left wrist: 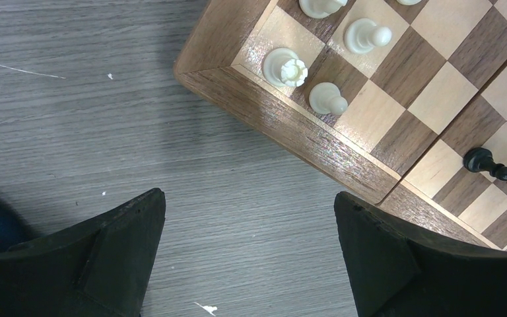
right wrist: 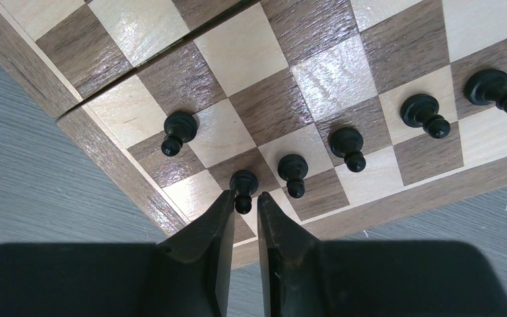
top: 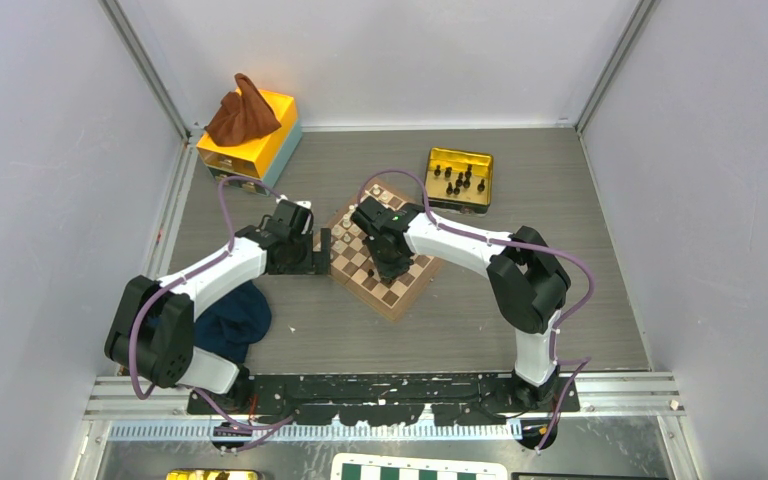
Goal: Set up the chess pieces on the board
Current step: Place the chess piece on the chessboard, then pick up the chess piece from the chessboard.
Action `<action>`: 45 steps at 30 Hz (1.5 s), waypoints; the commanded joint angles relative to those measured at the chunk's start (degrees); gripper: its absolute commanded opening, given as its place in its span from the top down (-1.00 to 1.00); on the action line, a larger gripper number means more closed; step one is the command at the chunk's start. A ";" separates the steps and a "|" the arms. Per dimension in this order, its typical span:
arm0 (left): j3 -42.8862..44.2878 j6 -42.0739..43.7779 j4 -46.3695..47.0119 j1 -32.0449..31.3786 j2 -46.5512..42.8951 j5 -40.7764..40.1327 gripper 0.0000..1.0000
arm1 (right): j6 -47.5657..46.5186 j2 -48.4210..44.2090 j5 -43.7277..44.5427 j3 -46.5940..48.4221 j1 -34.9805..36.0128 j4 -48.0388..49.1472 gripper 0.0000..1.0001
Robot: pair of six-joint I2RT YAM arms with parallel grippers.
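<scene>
- The right gripper [right wrist: 245, 196] hangs low over a corner of the wooden chessboard [right wrist: 244, 56], its two dark fingers set close together, a black pawn [right wrist: 243, 182] upright between the tips.
- Only a sliver of room shows on either side of the pawn's head. Whether the pads pinch it cannot be told.
- Five more black chess pieces [right wrist: 348, 145] stand upright on squares near that corner: four in a line along one rim, one apart along the other.
- The left gripper [left wrist: 249, 197] is spread wide and holds nothing, poised above the grey table [left wrist: 92, 132] just beside the board's opposite side.
- On the squares by it stand a cream rook [left wrist: 285, 66] and cream pawns [left wrist: 327, 99].
- From above, the board lies at an angle in the middle of the table, with both arms reaching in over it.
- Beyond the board, to the right, a gold tin [top: 435, 160] holds further black pieces.
- At the far left sits a yellow box [top: 278, 125] topped with a brown cloth [top: 243, 112]. A dark blue cloth [top: 230, 320] lies by the left arm.
</scene>
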 commanded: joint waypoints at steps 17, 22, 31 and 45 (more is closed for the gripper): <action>1.31 -0.62 2.19 -0.17 0.01 0.74 -0.99 | -1.10 -2.54 0.16 6.66 0.99 -2.44 0.44; 1.36 -0.65 2.19 -0.18 0.00 0.61 -0.99 | -1.35 -1.57 -0.14 8.34 1.14 -2.81 0.43; 1.31 -0.65 2.08 -0.19 -0.65 0.36 -0.99 | -1.85 1.90 -2.11 11.70 1.16 -2.71 0.35; 1.24 -0.66 2.08 -0.20 -0.99 0.39 -0.99 | -1.66 5.39 -3.10 13.02 1.15 -1.42 0.31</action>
